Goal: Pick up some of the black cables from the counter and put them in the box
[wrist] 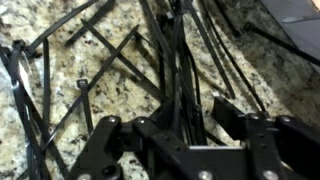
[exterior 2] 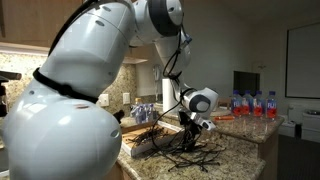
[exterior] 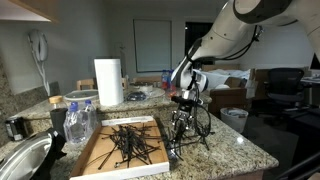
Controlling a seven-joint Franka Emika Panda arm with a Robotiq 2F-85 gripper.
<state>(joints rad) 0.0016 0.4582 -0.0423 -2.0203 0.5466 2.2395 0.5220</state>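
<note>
Fingers (wrist: 245, 135) of the gripper (exterior: 186, 105) stand partway apart, with strands running between them. Whether they pinch any cannot be told. On the counter (exterior: 245, 152) sits the box (exterior: 88, 153), already holding many strands. The black zip ties (exterior: 190, 128) tangle just beside it, under the gripper. The step looks like grasping; next comes a brief close.

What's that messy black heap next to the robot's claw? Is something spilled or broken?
Nothing looks broken. A spiky tangle of black zip ties sprawls over the counter under the gripper, beside the box. More of them lie criss-crossed inside the box.
</note>
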